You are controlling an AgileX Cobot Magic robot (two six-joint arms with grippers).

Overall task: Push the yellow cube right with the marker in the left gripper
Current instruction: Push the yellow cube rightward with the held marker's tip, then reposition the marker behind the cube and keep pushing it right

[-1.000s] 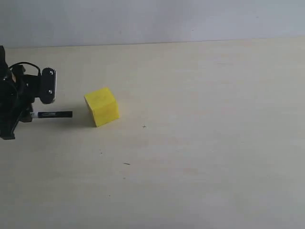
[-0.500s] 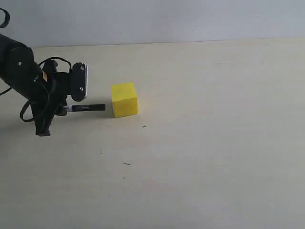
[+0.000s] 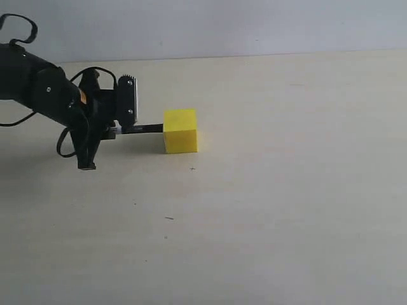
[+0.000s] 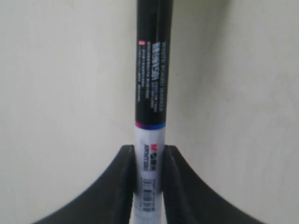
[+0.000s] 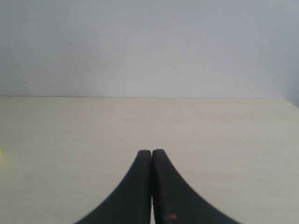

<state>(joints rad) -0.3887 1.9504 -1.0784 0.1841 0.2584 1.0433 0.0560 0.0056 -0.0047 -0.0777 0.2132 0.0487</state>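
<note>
The yellow cube [image 3: 180,131] rests on the pale table [image 3: 286,190], left of centre in the exterior view. The marker [image 3: 141,129] lies level, its black end touching the cube's left face. My left gripper [image 3: 113,131] is shut on the marker's white barrel, to the cube's left. In the left wrist view the marker [image 4: 152,93] runs out from between the black fingers [image 4: 122,182], and the gripper [image 4: 149,154] clamps its white labelled part. The cube is out of that view. My right gripper [image 5: 152,153] is shut, holding nothing, over bare table.
A grey wall [image 3: 222,25] stands behind the table's far edge. A sliver of yellow [image 5: 1,152] shows at the edge of the right wrist view. Small dark specks [image 3: 168,218] mark the tabletop.
The left arm has moved right with the marker, and the cube has slid right ahead of it and turned square-on.
</note>
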